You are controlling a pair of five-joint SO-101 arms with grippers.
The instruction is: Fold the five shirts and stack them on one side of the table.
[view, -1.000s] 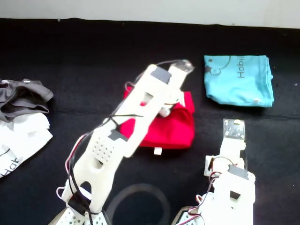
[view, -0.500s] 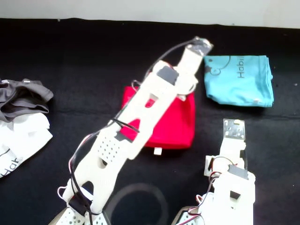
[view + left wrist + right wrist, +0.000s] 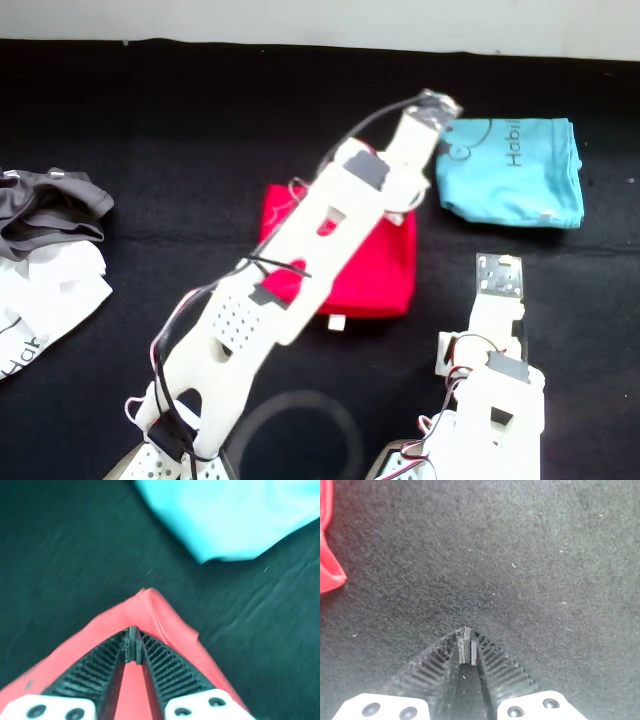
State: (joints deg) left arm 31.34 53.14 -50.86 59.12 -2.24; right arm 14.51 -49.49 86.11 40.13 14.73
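Left gripper (image 3: 132, 647): fingertips pressed together, sitting over the far right corner of the red shirt (image 3: 380, 270). Cannot tell if any fabric is caught between them. In the left wrist view the red corner pokes out just past the tips, with black table (image 3: 180, 130) beyond it and then the teal shirt (image 3: 225, 515).

Left arm (image 3: 300, 270) stretches diagonally from the near edge across the red shirt, its wrist end close to the teal shirt's left edge.

Red shirt: folded, flat, mid table, with a small white tag at its near edge. Teal shirt: folded, far right, apart from the red one with a strip of table between.

Right gripper (image 3: 467, 650): fingertips closed on each other, holding nothing, above bare table. A bit of the red shirt shows at the edge of the right wrist view. Right arm (image 3: 495, 400) is at the near right, nearer than the teal shirt and to the right of the red shirt.

2 unfolded shirts at the left edge: grey shirt (image 3: 50, 205) crumpled, lying partly on the white shirt (image 3: 50, 290).
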